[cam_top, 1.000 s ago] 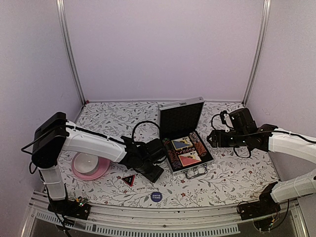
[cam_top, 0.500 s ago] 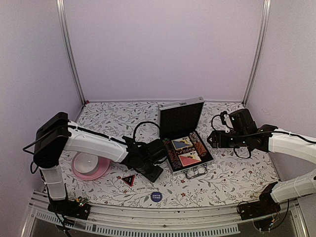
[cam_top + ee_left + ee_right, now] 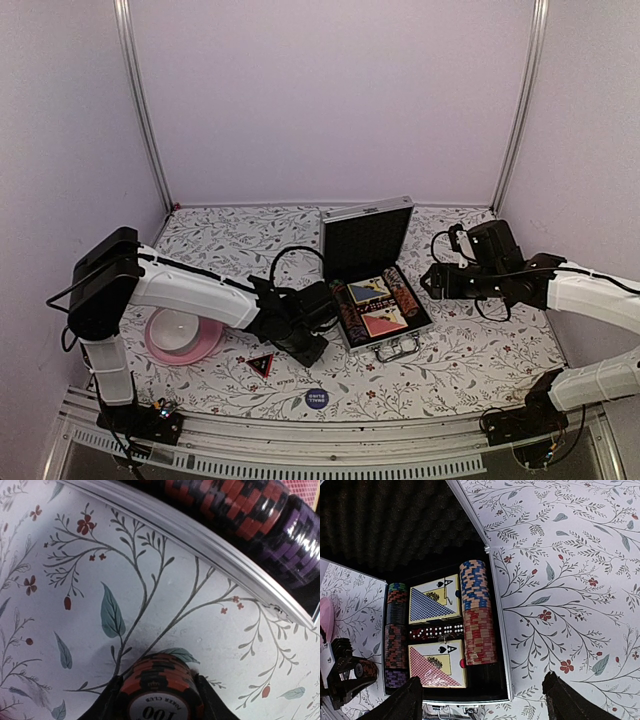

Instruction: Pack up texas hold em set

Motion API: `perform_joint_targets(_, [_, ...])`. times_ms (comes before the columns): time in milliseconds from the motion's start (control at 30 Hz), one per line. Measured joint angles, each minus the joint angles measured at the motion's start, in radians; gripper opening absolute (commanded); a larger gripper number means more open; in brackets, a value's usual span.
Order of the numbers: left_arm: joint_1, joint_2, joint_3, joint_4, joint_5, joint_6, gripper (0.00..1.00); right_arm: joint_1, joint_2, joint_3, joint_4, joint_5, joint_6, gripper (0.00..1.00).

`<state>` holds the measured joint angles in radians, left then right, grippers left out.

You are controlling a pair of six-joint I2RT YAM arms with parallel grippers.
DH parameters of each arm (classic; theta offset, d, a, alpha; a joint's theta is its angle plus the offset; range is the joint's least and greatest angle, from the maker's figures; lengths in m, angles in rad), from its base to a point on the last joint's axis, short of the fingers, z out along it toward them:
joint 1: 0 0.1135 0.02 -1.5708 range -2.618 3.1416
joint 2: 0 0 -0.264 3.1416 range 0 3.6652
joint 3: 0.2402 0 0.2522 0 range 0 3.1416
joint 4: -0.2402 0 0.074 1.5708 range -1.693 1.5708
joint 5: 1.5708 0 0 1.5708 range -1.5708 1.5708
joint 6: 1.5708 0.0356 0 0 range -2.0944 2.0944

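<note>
A short stack of orange-and-black poker chips [image 3: 160,672] stands on the table just left of the silver case, and my left gripper [image 3: 159,694] is shut on it, a finger against each side. In the top view that gripper [image 3: 305,345] sits low by the open case [image 3: 425,322], whose lid [image 3: 367,240] stands upright. Inside lie a blue card deck [image 3: 432,600], a red deck [image 3: 437,665], red dice [image 3: 437,630] and rows of striped chips [image 3: 476,612]. My right gripper [image 3: 482,700] hovers open above the case's right side, holding nothing. A red-black triangle [image 3: 261,363] and a blue disc [image 3: 316,398] lie on the table in front.
A pink plate [image 3: 160,348] with a white bowl [image 3: 178,328] sits at the left, beside my left arm. The case's metal handle [image 3: 396,350] points toward the near edge. Purple walls enclose the flowered table on three sides.
My left gripper's fingers have closed in on the chip stack. Both arms have otherwise hardly moved.
</note>
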<state>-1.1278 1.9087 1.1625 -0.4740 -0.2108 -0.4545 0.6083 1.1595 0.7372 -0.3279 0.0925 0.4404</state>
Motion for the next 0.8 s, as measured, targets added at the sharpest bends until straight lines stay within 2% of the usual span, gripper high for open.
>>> perform_joint_targets(367, [0.003, -0.021, 0.000, 0.000, 0.039, 0.014, 0.30, 0.000, -0.024, 0.000, 0.001, -0.057, 0.043, 0.83])
perform_joint_targets(600, [0.011, -0.090, 0.001, 0.005, 0.071, 0.024, 0.28, 0.000, -0.044, -0.007, 0.031, -0.166, 0.123, 0.80])
perform_joint_targets(800, [0.011, -0.103, 0.011, 0.004, 0.101, 0.059, 0.28, 0.003, -0.054, -0.061, 0.132, -0.319, 0.253, 0.78])
